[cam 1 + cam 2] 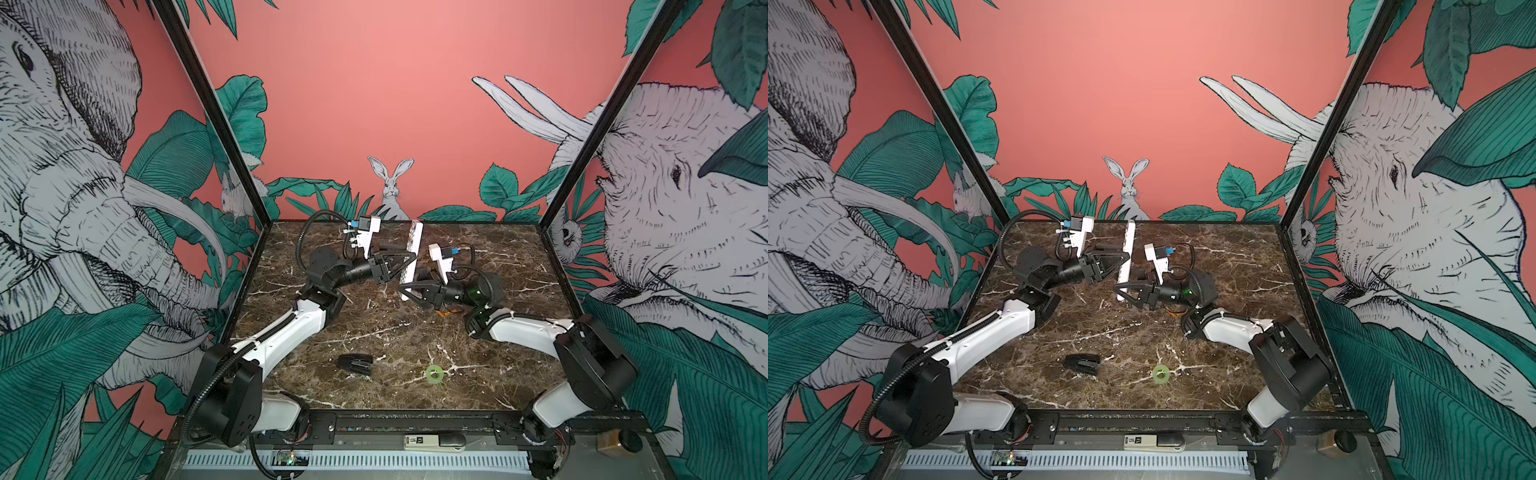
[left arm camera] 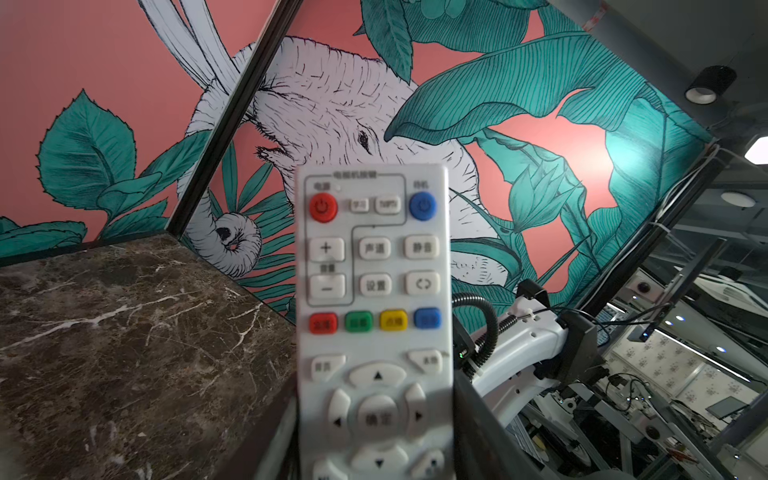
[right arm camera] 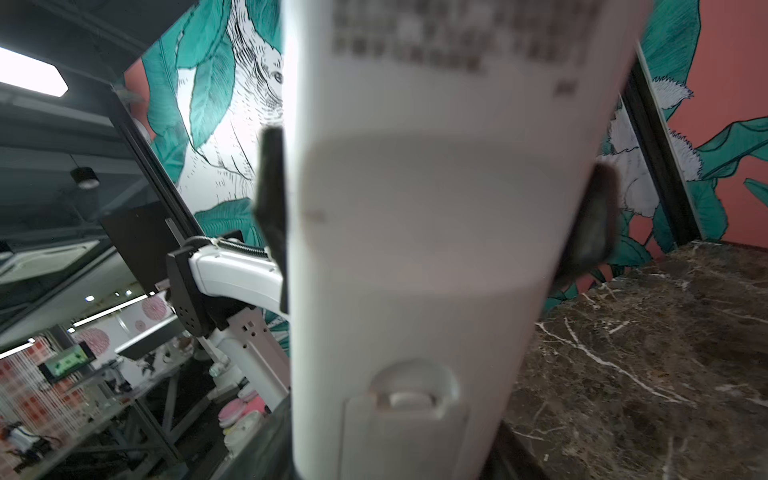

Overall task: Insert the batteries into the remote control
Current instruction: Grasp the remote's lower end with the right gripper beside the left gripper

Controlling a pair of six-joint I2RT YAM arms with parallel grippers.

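Well beyond the black stapler (image 1: 353, 365) and lifted clear of the desk (image 1: 395, 340), the remote control (image 1: 413, 245) stands almost upright, with its top end toward the back wall. The left claw (image 1: 409, 262) clamps it by its long edges at about mid-length. In the right wrist view its fingers (image 3: 270, 199) press on both sides of the white body. This hold looks chosen to steady the remote and turn its plain back toward the right arm, while the buttons face the left wrist camera.

The right claw (image 1: 402, 292) straddles the end of the remote nearer the stapler. That is the end with the battery cover (image 3: 403, 432), which sits in place with its latch closed. I cannot tell whether this claw is already pinching that end or only bracketing it. My reading is that it is there to work the cover loose, since nothing can go in until the compartment is open.

The batteries (image 1: 445, 312) show only as orange bits on the desk, beyond the stapler and off to its right. They are partly hidden under the right arm's wrist, where they would be close at hand once the cover is off. A green tape ring (image 1: 434, 374) lies near the stapler on its right and plays no part.
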